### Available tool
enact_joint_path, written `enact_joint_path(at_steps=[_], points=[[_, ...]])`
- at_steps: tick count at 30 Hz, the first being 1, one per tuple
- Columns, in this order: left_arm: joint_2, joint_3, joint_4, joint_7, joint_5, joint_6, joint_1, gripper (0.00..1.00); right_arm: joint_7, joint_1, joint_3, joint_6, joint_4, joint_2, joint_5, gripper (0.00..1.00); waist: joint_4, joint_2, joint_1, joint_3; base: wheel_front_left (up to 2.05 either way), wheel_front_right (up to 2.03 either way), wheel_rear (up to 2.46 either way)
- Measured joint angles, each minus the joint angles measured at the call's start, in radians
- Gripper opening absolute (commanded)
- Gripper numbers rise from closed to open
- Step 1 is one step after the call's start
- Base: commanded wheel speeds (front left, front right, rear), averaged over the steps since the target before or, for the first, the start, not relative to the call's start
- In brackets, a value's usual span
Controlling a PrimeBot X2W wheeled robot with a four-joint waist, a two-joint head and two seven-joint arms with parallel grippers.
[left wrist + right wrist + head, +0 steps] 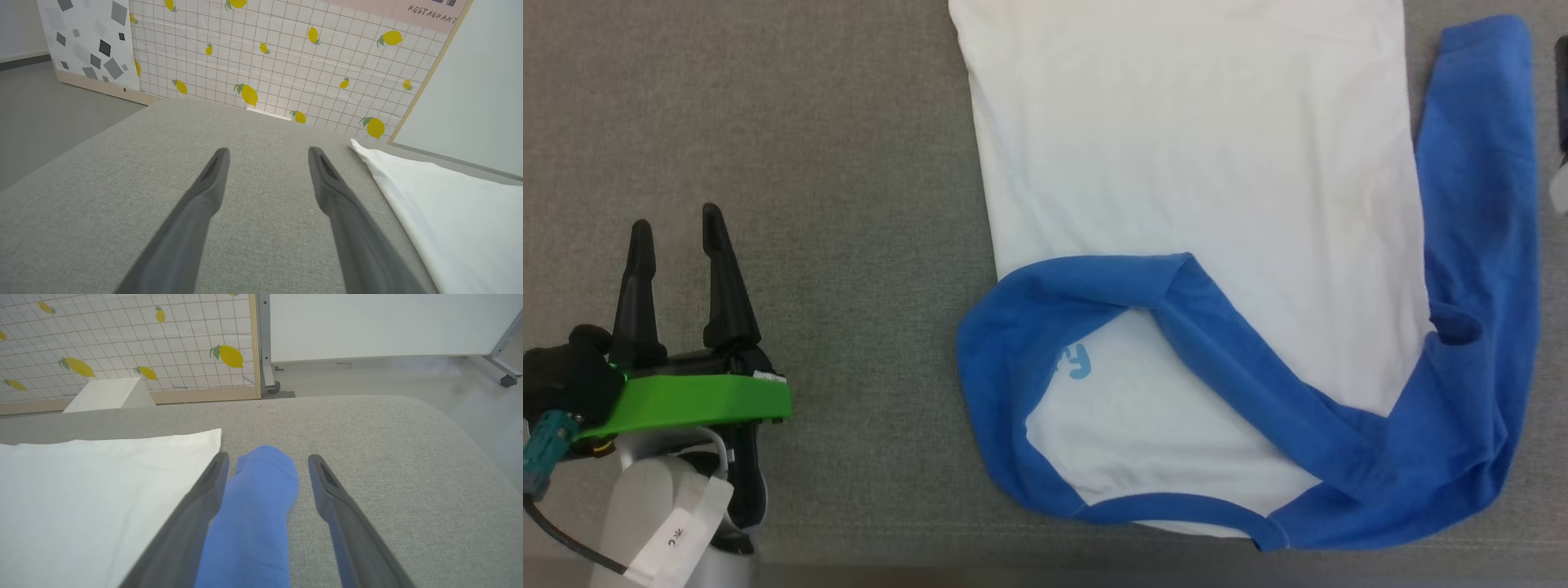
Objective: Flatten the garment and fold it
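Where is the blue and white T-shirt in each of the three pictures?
Head view: the T-shirt fills the middle and right, white body on top, blue sleeves below and along the right.
Left wrist view: it lies at the lower right, right of the left gripper.
Right wrist view: white body at the lower left; a blue sleeve end lies between the fingers of the right gripper.
Shared landmark: the grey fabric surface under it.

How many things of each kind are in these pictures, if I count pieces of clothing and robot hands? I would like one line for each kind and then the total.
Garment: 1
Robot hands: 2, the left hand and the right hand
Total: 3
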Motion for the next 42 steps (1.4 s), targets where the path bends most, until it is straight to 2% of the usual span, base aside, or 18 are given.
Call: enact_joint_path(at_steps=[8, 14, 15, 16, 17, 18, 21, 25, 29, 33, 37, 38, 42], points=[[-0.065, 0.07, -0.027, 0.0, 0.052, -0.067, -0.046, 1.0, 0.157, -0.19, -0.052, 0.0, 0.112, -0.038, -0.072, 1.0, 0.055, 0.0, 0.0001, 0.12, 0.0, 0.0, 0.0], [-0.089, 0.102, -0.036, 0.0, 0.065, -0.091, -0.061, 1.0, 0.341, -0.247, -0.074, 0.0, 0.154, -0.038, -0.158, 1.0, 0.095, 0.0, 0.0001, 0.188, 0.0, 0.0, 0.0], [-0.093, 0.105, -0.035, 0.0, 0.068, -0.095, -0.061, 1.0, 0.364, -0.252, -0.081, 0.0, 0.149, -0.038, -0.175, 0.49, 0.102, 0.0, 0.0001, 0.196, 0.0, 0.0, 0.0], [-0.096, 0.108, -0.035, 0.0, 0.069, -0.096, -0.061, 1.0, 0.384, -0.262, -0.091, 0.0, 0.139, -0.038, -0.193, 0.43, 0.107, 0.0, 0.0001, 0.203, 0.0, 0.0, 0.0], [-0.098, 0.111, -0.035, 0.0, 0.069, -0.098, -0.061, 1.0, 0.401, -0.268, -0.095, 0.0, 0.129, -0.038, -0.21, 0.04, 0.112, 0.0, 0.0001, 0.208, 0.0, 0.0, 0.0], [-0.099, 0.114, -0.034, 0.0, 0.069, -0.101, -0.061, 1.0, 0.412, -0.27, -0.096, 0.0, 0.113, -0.036, -0.226, 0.0, 0.117, 0.0, 0.0001, 0.213, 0.0, 0.0, 0.0], [-0.103, 0.118, -0.028, 0.0, 0.072, -0.105, -0.061, 1.0, 0.416, -0.26, -0.109, 0.0, 0.072, -0.021, -0.252, 0.0, 0.125, 0.0, 0.0002, 0.214, 0.0, 0.0, 0.0], [-0.107, 0.112, -0.016, 0.0, 0.094, -0.11, -0.061, 1.0, 0.365, -0.196, -0.122, 0.0, 0.006, -0.006, -0.268, 0.0, 0.126, 0.0, 0.0001, 0.19, 0.0, 0.0, 0.0], [-0.108, 0.116, 0.009, 0.0, 0.1, -0.113, -0.059, 1.0, 0.325, -0.109, -0.091, 0.0, -0.107, 0.012, -0.262, 0.0, 0.121, 0.0, 0.0001, 0.144, 0.0, 0.0, 0.0], [-0.109, 0.116, 0.029, 0.0, 0.109, -0.114, -0.038, 1.0, 0.331, 0.0, -0.026, 0.0, -0.282, 0.03, -0.224, 0.0, 0.11, 0.0, 0.0001, 0.081, 0.0, 0.0, 0.0], [-0.109, 0.117, 0.047, 0.0, 0.113, -0.118, -0.012, 1.0, 0.394, 0.122, 0.041, 0.0, -0.493, 0.042, -0.197, 0.0, 0.101, 0.0, -0.0001, 0.016, 0.0, 0.0, 0.0], [-0.11, 0.117, 0.057, 0.0, 0.113, -0.12, 0.008, 1.0, 0.458, 0.212, 0.121, 0.0, -0.661, 0.06, -0.175, 0.0, 0.095, 0.0, -0.0001, -0.038, 0.0, 0.0, 0.0], [-0.11, 0.115, 0.072, 0.0, 0.113, -0.121, 0.032, 1.0, 0.514, 0.293, 0.244, 0.0, -0.784, 0.066, -0.153, 0.0, 0.089, 0.0, -0.0001, -0.102, 0.0, 0.0, 0.0]])
